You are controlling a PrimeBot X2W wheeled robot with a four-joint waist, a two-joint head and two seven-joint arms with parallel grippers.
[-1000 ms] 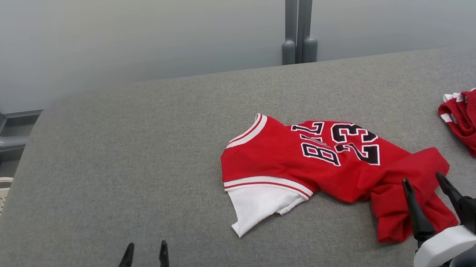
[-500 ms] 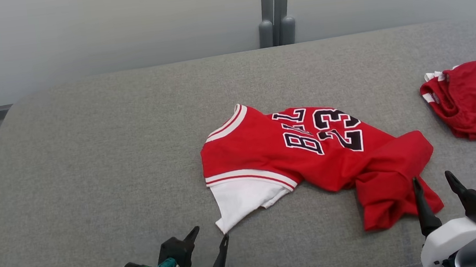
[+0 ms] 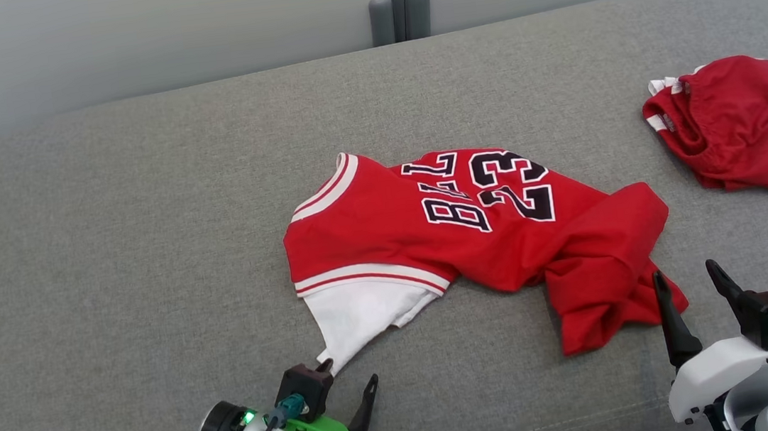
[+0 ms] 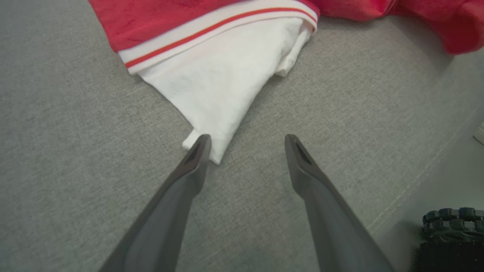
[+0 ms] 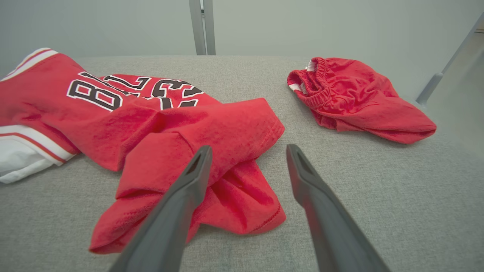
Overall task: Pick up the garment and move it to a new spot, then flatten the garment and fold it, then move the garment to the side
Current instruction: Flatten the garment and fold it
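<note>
Head view: red jersey (image 3: pixel 472 235) lies crumpled mid-pad, grey pad (image 3: pixel 108 237) bare to its left, lots of room there. L gripper (image 3: pixel 350 370) spread wide, holding nothing, one tip at the white sleeve (image 4: pixel 223 87) corner near the front edge. R gripper (image 3: pixel 684 271) wide too, holding nothing, by the bunched red hem. Shorts (image 3: pixel 738 121) far right, apart.

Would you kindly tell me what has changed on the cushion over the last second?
The left tool advanced to the tip of the white sleeve of the jersey, open, gripping nothing. The view itself turned too. The jersey and the shorts stayed put; the right tool remains open near the red hem.
</note>
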